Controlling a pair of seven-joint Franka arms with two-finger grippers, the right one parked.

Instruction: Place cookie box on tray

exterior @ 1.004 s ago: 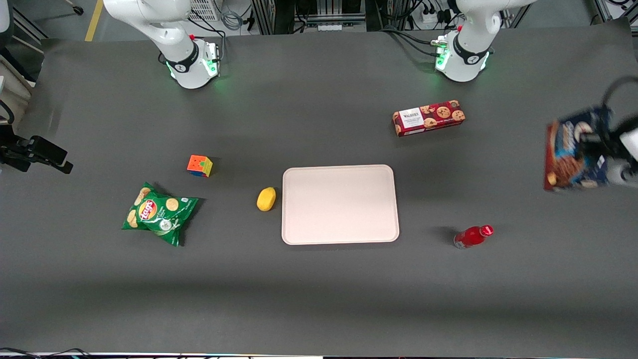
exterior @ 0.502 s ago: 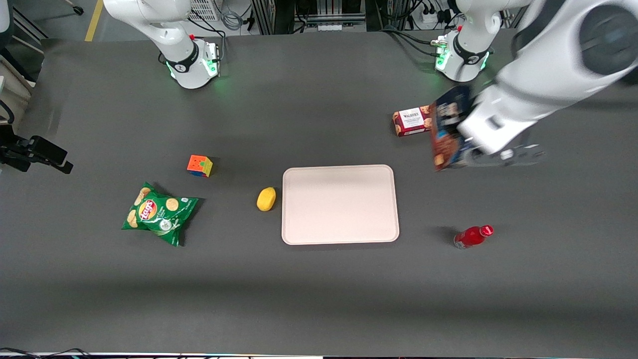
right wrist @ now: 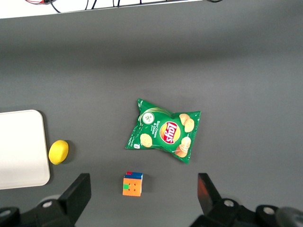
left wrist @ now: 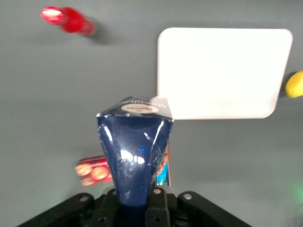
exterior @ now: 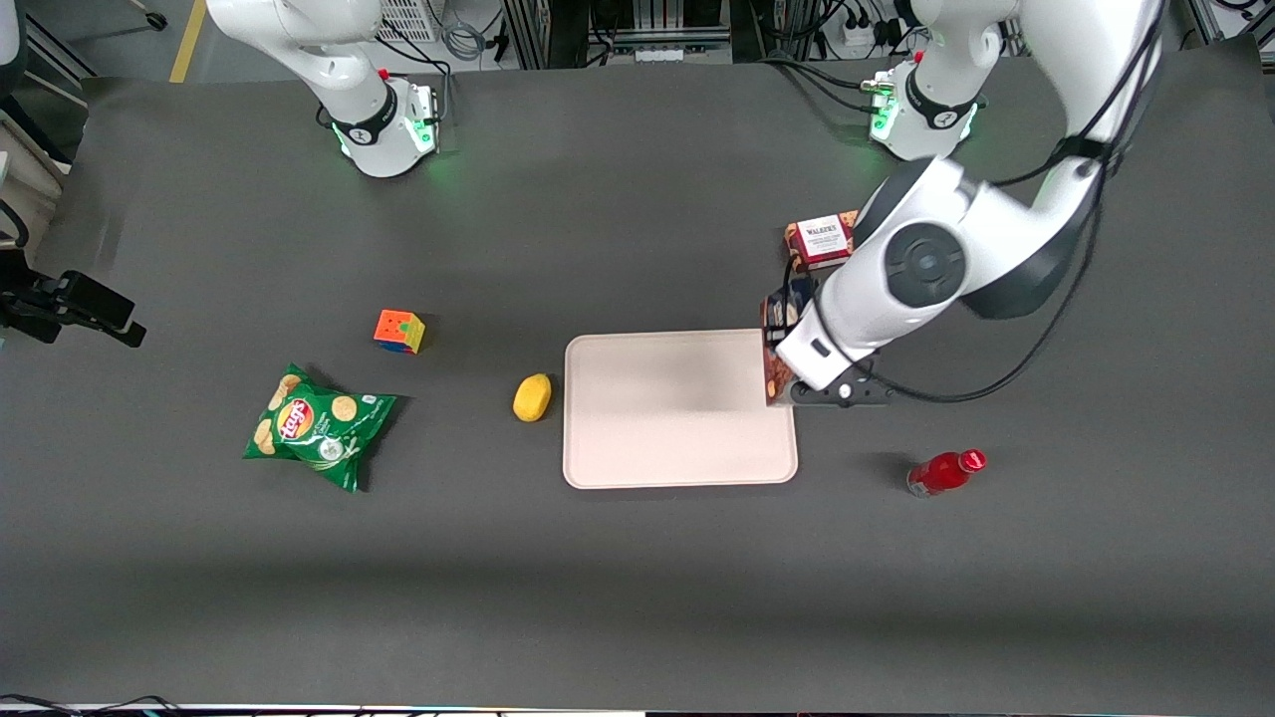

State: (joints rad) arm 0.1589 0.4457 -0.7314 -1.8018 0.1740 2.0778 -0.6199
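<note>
The navy-blue cookie box point(left wrist: 136, 151) is clamped between my left gripper's point(left wrist: 137, 201) fingers and hangs in the air, its end with a white-and-red oval logo pointing away from the wrist. In the front view only a strip of the cookie box point(exterior: 778, 334) shows beside the arm's wrist, above the tray's edge nearest the working arm's end. The pale pinkish-cream tray point(exterior: 667, 418) lies flat at the table's middle with nothing on it. It also shows in the left wrist view point(left wrist: 222, 71).
A longer red cookie box point(exterior: 822, 239) lies farther from the front camera than the tray, partly under the arm. A red bottle point(exterior: 944, 472) lies toward the working arm's end. A yellow lemon point(exterior: 532, 397), colour cube point(exterior: 398, 331) and green chips bag point(exterior: 317, 425) lie toward the parked arm's end.
The left arm has swept in from the working arm's end of the table, carrying the cookie box to the tray's near edge. Nothing else moved.
</note>
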